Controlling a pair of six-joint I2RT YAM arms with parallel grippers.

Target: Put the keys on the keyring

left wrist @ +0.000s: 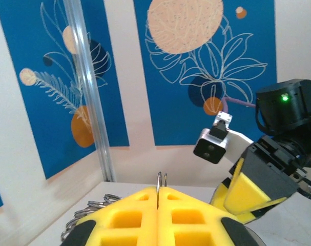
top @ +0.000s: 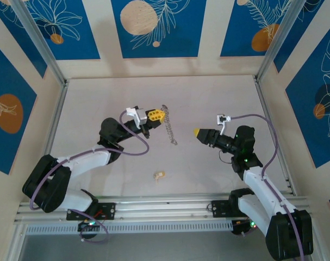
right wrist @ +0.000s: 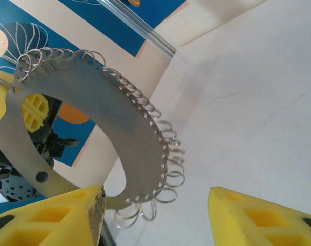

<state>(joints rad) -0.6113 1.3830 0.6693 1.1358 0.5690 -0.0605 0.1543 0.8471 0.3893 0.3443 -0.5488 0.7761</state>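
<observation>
Nearest the overhead camera, two arm bases are bolted along the front rail, and both arms are stretched out over the table (top: 219,92), a pale surface walled by blue-patterned panels.

Left gripper (top: 160,115): the yellow fingers are pressed together, with the top of the keyring (top: 170,130) pinched between them. In the left wrist view the thin metal edge is seen standing up from the closed seam.

Right gripper (top: 197,132): it is pointed toward the ring from the right and kept apart from it. Its fingers (right wrist: 58,215) are seen spread wide in the right wrist view.

Keyring: a flat grey band, fringed with small wire loops along its outer edge, is held upright over the middle of the table. Whether its lower end is touching the surface cannot be told.

Key (top: 159,175): one tiny pale-gold piece is laid on the table near the front edge, between the two arms and well apart from the ring and both grippers.
</observation>
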